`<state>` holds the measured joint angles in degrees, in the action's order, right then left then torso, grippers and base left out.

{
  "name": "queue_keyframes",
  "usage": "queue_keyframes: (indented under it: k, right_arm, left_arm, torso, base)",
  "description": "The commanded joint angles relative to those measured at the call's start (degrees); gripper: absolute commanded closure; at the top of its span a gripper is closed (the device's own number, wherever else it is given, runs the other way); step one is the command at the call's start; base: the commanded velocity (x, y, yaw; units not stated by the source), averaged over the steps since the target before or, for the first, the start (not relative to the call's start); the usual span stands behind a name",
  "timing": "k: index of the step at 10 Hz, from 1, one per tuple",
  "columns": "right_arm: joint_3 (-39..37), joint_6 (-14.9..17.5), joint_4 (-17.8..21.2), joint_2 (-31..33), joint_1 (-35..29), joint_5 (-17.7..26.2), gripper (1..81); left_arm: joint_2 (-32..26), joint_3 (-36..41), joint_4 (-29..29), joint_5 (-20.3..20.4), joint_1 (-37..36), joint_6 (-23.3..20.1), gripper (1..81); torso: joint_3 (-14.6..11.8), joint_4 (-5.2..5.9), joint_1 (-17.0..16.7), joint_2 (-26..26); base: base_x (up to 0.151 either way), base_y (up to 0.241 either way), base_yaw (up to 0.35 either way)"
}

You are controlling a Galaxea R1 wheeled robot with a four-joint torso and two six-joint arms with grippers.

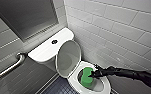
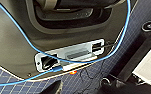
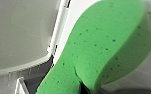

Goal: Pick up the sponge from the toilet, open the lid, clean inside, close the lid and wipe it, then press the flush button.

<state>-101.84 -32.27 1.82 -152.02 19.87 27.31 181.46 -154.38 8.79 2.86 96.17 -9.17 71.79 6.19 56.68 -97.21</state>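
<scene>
The white toilet (image 1: 104, 86) stands with its lid (image 1: 67, 57) raised upright against the tank. My right arm reaches in from the right, and my right gripper (image 1: 93, 74) is shut on the bright green sponge (image 1: 86, 77), which hangs inside the bowl. In the right wrist view the sponge (image 3: 103, 47) looms large, bent in the grip, with the raised lid (image 3: 18, 32) beside it. The dark round flush button (image 1: 54, 41) sits in the middle of the tank top. The left wrist view looks at the robot's own base, a blue cable (image 2: 21, 30) and the dark tiled floor (image 2: 86, 77).
A white tiled wall (image 1: 116, 30) runs close along the toilet's right side. A metal grab bar (image 1: 8, 68) is fixed to the grey wall at left. Dark tiled floor (image 1: 57, 87) lies to the left of the bowl.
</scene>
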Motion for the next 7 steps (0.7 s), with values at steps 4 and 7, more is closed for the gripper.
queue_keyframes:
  k: [4,7]
  right_arm:
    - [2.01,0.01,0.64,-2.09,-7.42,1.78,81.1]
    - [1.91,-0.95,0.56,-2.88,-3.48,0.56,81.1]
  left_arm:
    - [2.95,0.48,0.35,-5.68,3.29,-0.32,1.0]
    - [2.95,0.48,0.35,-5.68,3.29,-0.32,1.0]
  torso:
    - [1.48,5.47,0.0,0.0]
    - [1.99,8.24,0.0,0.02]
  base:
    - [0.0,0.0,0.0]
    - [0.0,0.0,0.0]
